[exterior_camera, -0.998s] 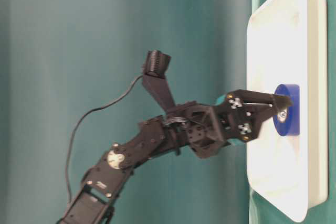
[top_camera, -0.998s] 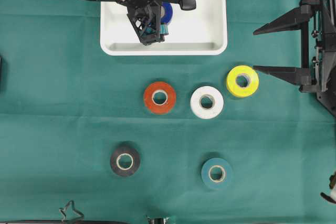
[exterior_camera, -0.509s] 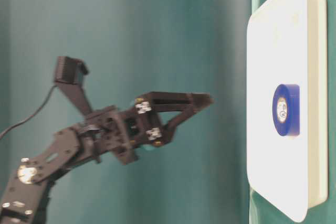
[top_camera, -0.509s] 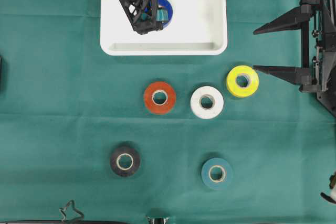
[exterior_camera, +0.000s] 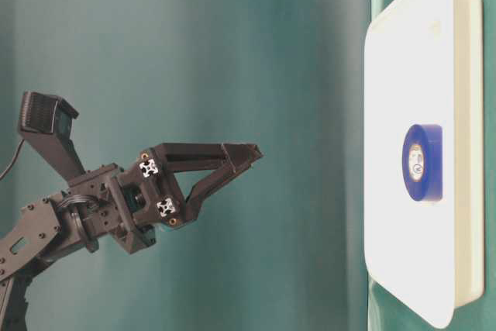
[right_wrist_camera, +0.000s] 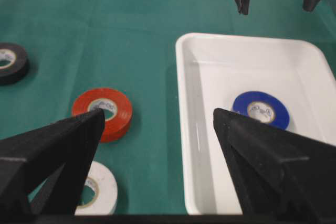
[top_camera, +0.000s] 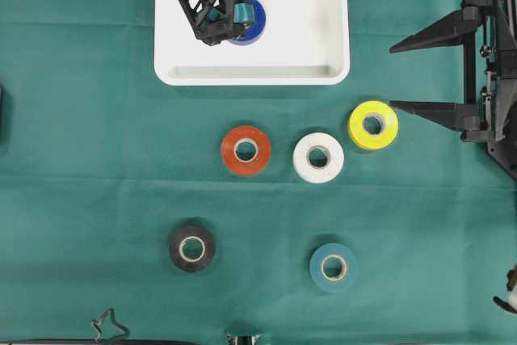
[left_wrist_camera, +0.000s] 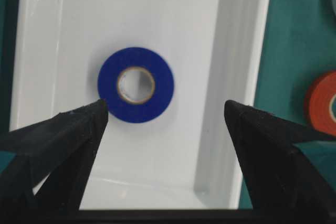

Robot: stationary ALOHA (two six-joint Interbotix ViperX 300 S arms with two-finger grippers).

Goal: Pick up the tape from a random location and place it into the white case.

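Observation:
A blue tape lies flat in the white case at the top of the table. My left gripper hangs open well above the case with nothing between its fingers, and it hides part of the roll from overhead. At the right edge my right gripper stands open and empty beside a yellow tape.
Several more rolls lie on the green cloth: red, white, black and teal. A wire clip sits at the front left edge.
My left gripper has lifted away from the blue tape in the case and drawn back, jaws open throughout. The roll stayed where it lay. The right arm has not moved.

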